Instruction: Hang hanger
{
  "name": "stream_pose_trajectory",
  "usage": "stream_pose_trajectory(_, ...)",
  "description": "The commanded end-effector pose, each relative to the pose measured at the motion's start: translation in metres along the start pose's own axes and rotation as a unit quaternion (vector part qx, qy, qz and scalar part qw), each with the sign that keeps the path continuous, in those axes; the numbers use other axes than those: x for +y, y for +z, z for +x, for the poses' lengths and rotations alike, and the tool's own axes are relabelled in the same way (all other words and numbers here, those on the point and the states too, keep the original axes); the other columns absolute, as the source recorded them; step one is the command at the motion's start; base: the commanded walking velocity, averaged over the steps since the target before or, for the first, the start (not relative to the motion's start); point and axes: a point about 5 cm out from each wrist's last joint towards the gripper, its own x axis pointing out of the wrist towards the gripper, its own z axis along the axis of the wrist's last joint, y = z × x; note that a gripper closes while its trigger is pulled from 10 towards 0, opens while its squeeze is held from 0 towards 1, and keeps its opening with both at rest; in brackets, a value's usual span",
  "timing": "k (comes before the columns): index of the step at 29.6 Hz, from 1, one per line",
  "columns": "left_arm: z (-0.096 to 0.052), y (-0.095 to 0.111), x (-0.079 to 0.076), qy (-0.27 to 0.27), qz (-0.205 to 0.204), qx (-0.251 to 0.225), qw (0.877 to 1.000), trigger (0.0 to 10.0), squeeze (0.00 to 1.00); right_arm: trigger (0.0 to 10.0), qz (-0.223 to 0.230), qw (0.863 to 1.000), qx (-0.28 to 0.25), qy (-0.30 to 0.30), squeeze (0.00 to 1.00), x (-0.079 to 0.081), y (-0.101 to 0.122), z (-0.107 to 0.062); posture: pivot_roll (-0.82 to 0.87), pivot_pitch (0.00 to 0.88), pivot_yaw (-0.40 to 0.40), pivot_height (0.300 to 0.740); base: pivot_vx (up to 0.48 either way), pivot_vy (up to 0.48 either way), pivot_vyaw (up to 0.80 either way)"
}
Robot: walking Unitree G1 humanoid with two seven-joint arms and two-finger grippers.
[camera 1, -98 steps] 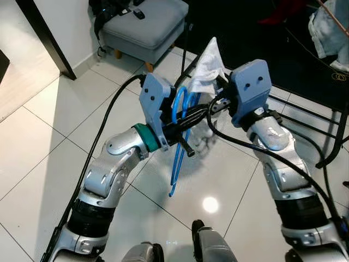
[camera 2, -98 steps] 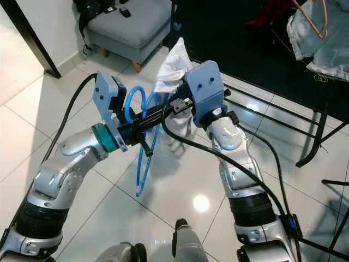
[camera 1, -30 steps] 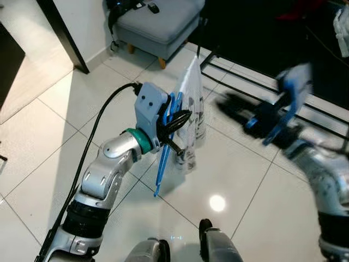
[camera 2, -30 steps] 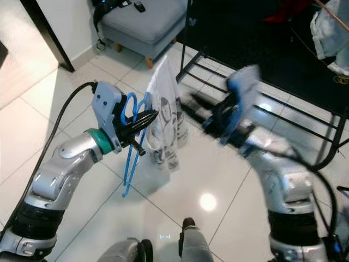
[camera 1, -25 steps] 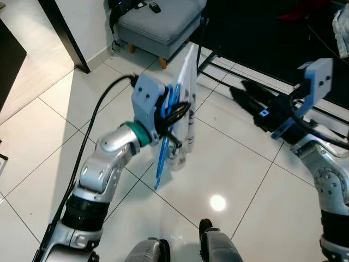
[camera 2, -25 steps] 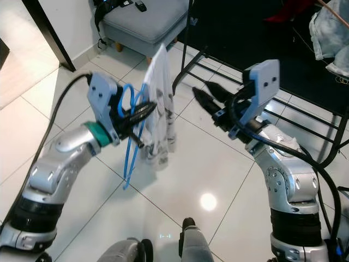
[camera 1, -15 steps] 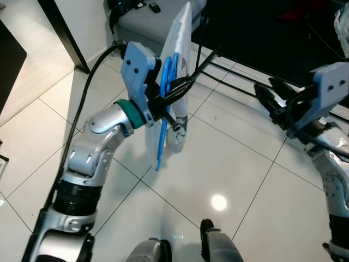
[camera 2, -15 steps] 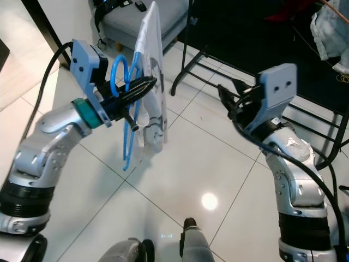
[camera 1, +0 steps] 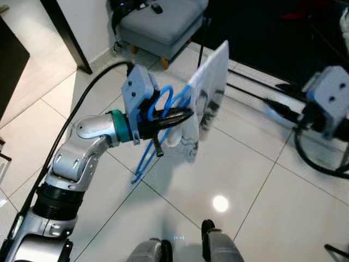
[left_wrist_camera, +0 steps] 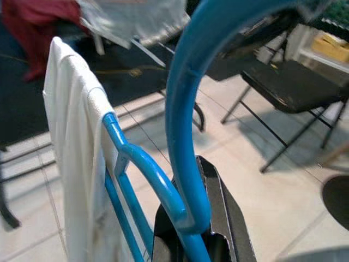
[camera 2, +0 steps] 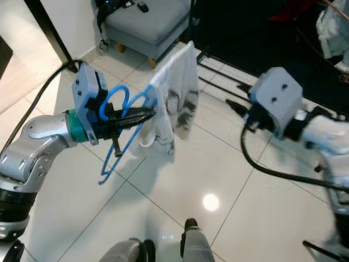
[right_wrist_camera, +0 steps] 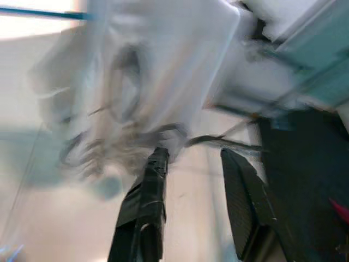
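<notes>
My left gripper point(camera 1: 182, 115) is shut on the neck of a blue plastic hanger point(camera 1: 156, 105), held above the tiled floor at mid-left. A white garment with a dark print point(camera 1: 208, 102) drapes over the hanger and swings out toward the right. In the left wrist view the hanger's hook point(left_wrist_camera: 184, 136) curves up from between the black fingers point(left_wrist_camera: 218, 207), and the white garment point(left_wrist_camera: 73, 153) hangs on its arm. My right gripper point(right_wrist_camera: 193, 155) is open and holds nothing. It sits blurred at the far right point(camera 2: 235, 105), pointing at the garment from a short distance.
A grey footstool point(camera 1: 158, 24) stands at the back left, with a black post point(camera 1: 65, 33) beside it. Black rails of a clothes rack point(camera 1: 248, 82) run along a dark rug behind the garment. A black folding chair point(left_wrist_camera: 283, 87) appears in the left wrist view.
The left arm moved and turned the hanger, so the garment swings out to the right. The right arm drew back to the right, away from the garment it was at earlier.
</notes>
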Motion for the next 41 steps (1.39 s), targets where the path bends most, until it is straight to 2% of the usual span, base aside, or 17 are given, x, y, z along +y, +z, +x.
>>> stream_pose_trajectory(1, 0.002, -0.006, -0.009, -0.041, 0.012, 0.008, 0.999, 10.0, 0.00, 10.0, 0.011, 0.998, -0.013, 0.067, 0.00, 0.007, 0.013, -0.008, -0.17, 0.189, 0.142, 0.737, 0.000, 0.000, 0.00)
stream_pose_trajectory(4, 0.006, -0.020, -0.024, -0.112, 0.015, 0.033, 0.993, 10.0, 0.00, 10.0, 0.039, 0.987, -0.038, 0.154, 0.00, 0.021, 0.027, -0.010, -0.18, 0.196, 0.148, 0.737, 0.000, 0.000, 0.00)
stream_pose_trajectory(9, 0.010, -0.026, -0.032, -0.158, 0.019, 0.043, 0.986, 10.0, 0.00, 10.0, 0.049, 0.981, -0.061, 0.177, 0.00, 0.033, 0.029, 0.002, -0.18, 0.217, 0.158, 0.737, 0.000, 0.000, 0.00)
stream_pose_trajectory(11, 0.009, -0.030, -0.039, -0.195, 0.025, 0.056, 0.979, 10.0, 0.00, 10.0, 0.046, 0.980, -0.071, 0.180, 0.00, 0.041, 0.025, 0.016, -0.17, 0.231, 0.159, 0.737, 0.000, 0.000, 0.00)
stream_pose_trajectory(16, 0.006, -0.034, -0.040, -0.210, 0.029, 0.065, 0.975, 10.0, 0.00, 10.0, 0.048, 0.978, -0.073, 0.190, 0.00, 0.046, 0.024, 0.021, -0.16, 0.245, 0.158, 0.737, 0.000, 0.000, 0.00)
stream_pose_trajectory(18, 0.000, -0.035, -0.040, -0.226, 0.035, 0.075, 0.971, 10.0, 0.00, 10.0, 0.051, 0.973, -0.072, 0.213, 0.00, 0.054, 0.022, 0.025, -0.15, 0.267, 0.149, 0.737, 0.000, 0.000, 0.00)
stream_pose_trajectory(21, -0.003, -0.035, -0.040, -0.235, 0.036, 0.077, 0.968, 10.0, 0.00, 10.0, 0.049, 0.970, -0.070, 0.227, 0.00, 0.057, 0.022, 0.026, -0.16, 0.280, 0.144, 0.737, 0.000, 0.000, 0.00)
stream_pose_trajectory(23, -0.003, -0.035, -0.040, -0.235, 0.036, 0.077, 0.968, 10.0, 0.00, 10.0, 0.049, 0.970, -0.070, 0.227, 0.00, 0.057, 0.022, 0.026, -0.16, 0.280, 0.144, 0.737, 0.000, 0.000, 0.00)
stream_pose_trajectory(27, -0.012, -0.033, -0.047, -0.258, 0.039, 0.077, 0.962, 10.0, 0.00, 10.0, 0.028, 0.962, -0.058, 0.265, 0.00, 0.053, 0.025, 0.027, -0.16, 0.312, 0.117, 0.737, 0.000, 0.000, 0.00)
stream_pose_trajectory(34, -0.013, -0.030, -0.052, -0.271, 0.043, 0.072, 0.959, 10.0, 0.00, 10.0, 0.007, 0.958, -0.057, 0.282, 0.00, 0.050, 0.027, 0.031, -0.16, 0.329, 0.104, 0.737, 0.000, 0.000, 0.00)
stream_pose_trajectory(35, -0.013, -0.028, -0.053, -0.276, 0.046, 0.070, 0.957, 10.0, 0.00, 10.0, 0.000, 0.957, -0.058, 0.286, 1.00, 0.051, 0.026, 0.035, -0.16, 0.331, 0.102, 0.737, 0.000, 0.000, 0.00)
stream_pose_trajectory(41, -0.009, -0.022, -0.052, -0.285, 0.060, 0.060, 0.955, 10.0, 0.00, 10.0, -0.014, 0.952, -0.072, 0.296, 1.00, 0.060, 0.023, 0.047, -0.14, 0.336, 0.101, 0.737, 0.000, 0.000, 0.00)
